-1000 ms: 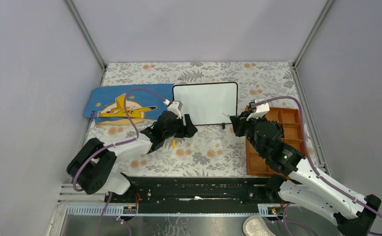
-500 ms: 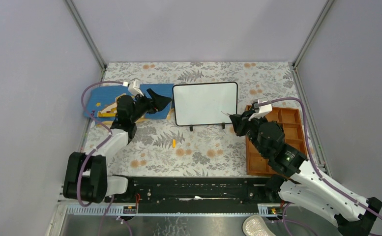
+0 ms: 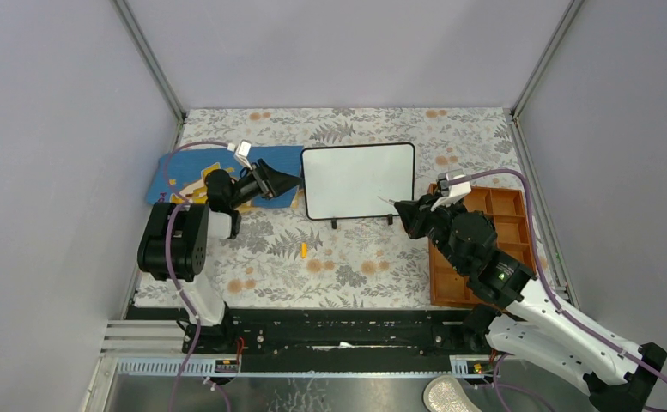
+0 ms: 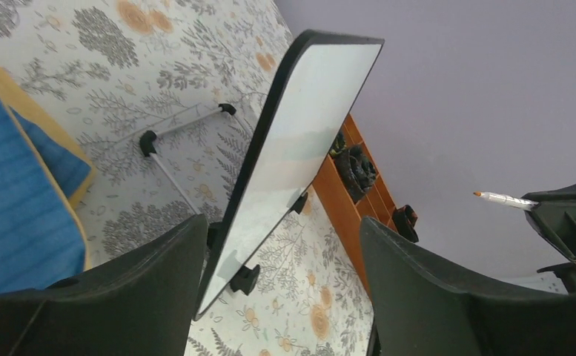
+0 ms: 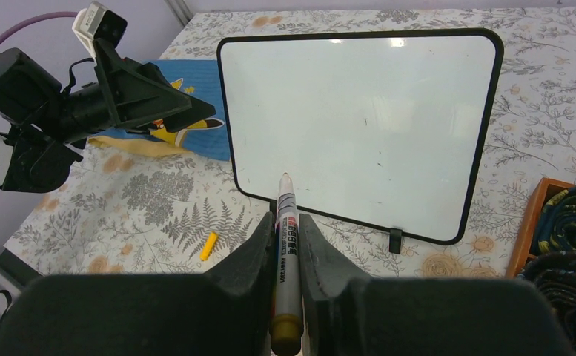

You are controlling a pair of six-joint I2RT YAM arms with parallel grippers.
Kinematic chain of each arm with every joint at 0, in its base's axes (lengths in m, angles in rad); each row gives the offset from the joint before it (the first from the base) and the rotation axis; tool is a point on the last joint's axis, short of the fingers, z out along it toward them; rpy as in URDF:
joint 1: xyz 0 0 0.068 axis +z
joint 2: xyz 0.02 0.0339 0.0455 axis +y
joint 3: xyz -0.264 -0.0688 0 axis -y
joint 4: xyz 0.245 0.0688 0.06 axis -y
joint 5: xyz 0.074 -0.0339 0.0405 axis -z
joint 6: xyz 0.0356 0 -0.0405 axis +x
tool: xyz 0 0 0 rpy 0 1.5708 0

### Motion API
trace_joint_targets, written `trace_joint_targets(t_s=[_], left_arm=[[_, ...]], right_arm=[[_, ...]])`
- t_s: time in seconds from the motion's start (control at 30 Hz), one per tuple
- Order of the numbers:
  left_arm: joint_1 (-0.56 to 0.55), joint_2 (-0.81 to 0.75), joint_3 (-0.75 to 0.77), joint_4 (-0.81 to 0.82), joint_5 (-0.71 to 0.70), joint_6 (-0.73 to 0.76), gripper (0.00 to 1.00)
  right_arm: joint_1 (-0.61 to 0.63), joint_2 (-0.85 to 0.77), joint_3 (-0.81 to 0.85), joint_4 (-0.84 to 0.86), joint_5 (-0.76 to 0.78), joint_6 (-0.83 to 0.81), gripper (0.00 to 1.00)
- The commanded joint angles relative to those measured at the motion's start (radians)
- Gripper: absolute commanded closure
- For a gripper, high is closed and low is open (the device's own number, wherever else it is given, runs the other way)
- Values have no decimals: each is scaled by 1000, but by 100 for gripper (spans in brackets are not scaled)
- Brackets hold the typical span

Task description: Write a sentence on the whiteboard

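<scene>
The whiteboard [image 3: 360,180] stands upright on small black feet at the middle back, and its white face [image 5: 359,126] is blank. No sentence shows on it. My right gripper [image 3: 405,211] is shut on a white marker [image 5: 285,245], whose uncapped tip [image 3: 385,200] points at the board's lower right, a little short of it. My left gripper [image 3: 288,180] is open just left of the board. In the left wrist view the board's edge [image 4: 270,133] appears between the spread fingers [image 4: 159,282], apart from them.
A small yellow marker cap [image 3: 303,250] lies on the floral cloth in front of the board. A blue mat with a yellow plane [image 3: 188,184] lies under the left arm. An orange compartment tray [image 3: 450,283] with dark items sits right.
My left arm swung from the table's middle, near the yellow cap, back over the blue mat; its gripper now faces the board's left edge. The right gripper with the marker edged slightly toward the board.
</scene>
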Motion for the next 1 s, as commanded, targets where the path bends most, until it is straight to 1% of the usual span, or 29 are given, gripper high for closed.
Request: trace_joint_targets(t_s=[0.0,0.1,0.23,0.33,0.43,0.57,0.7,0.97], left_arm=[[31,21,19,144,27,30,19],[24,50,10,154,24,63,20],[17,110,-7,229,13,64,22],[17,141,-11,293,4,51,24],[-5,179,0,315,7,43,26],[-18,244,14,399,24,-9,29],[-49,271,19,407,38,-2,31],[-54,294,23,406,40,0,34]], right_arm=[[5,-4,42,52,-9,8,100],[5,14,47,57,-8,8,100],[4,56,63,76,-38,17,100],[4,93,84,85,-76,26,100],[5,129,100,97,-110,39,100],[5,169,120,114,-151,52,100],[5,188,129,126,-164,61,100],[5,194,123,127,-176,75,100]])
